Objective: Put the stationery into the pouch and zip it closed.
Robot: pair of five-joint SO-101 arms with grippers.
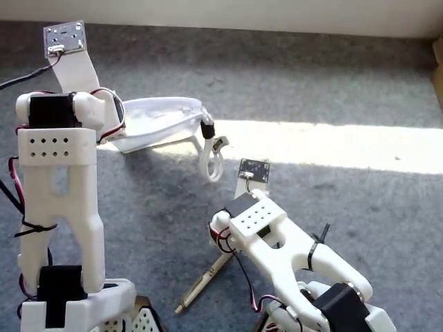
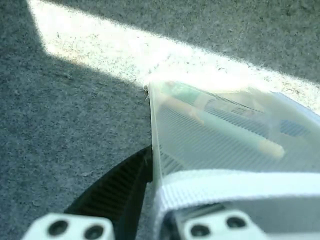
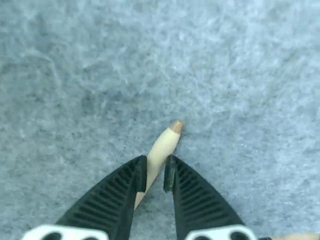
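Note:
A clear pouch (image 1: 163, 121) is held up over the grey carpet at the edge of a sunlit strip, with a white loop strap (image 1: 211, 162) at its right end. In the left wrist view the pouch (image 2: 225, 145) holds a green pen (image 2: 235, 132) and other stationery. My left gripper (image 2: 152, 180) is shut on the pouch's edge, one black finger (image 2: 120, 187) beneath it. A wood-coloured pen (image 1: 204, 280) slants down to the carpet near the front. My right gripper (image 3: 155, 172) is shut on this pen (image 3: 162, 145), whose tip points away from it.
Grey carpet covers the whole floor, with a bright band of sunlight (image 1: 332, 145) across the middle right. A pale wall edge (image 1: 277, 17) runs along the back. The left arm's white body (image 1: 59, 180) stands tall at the left.

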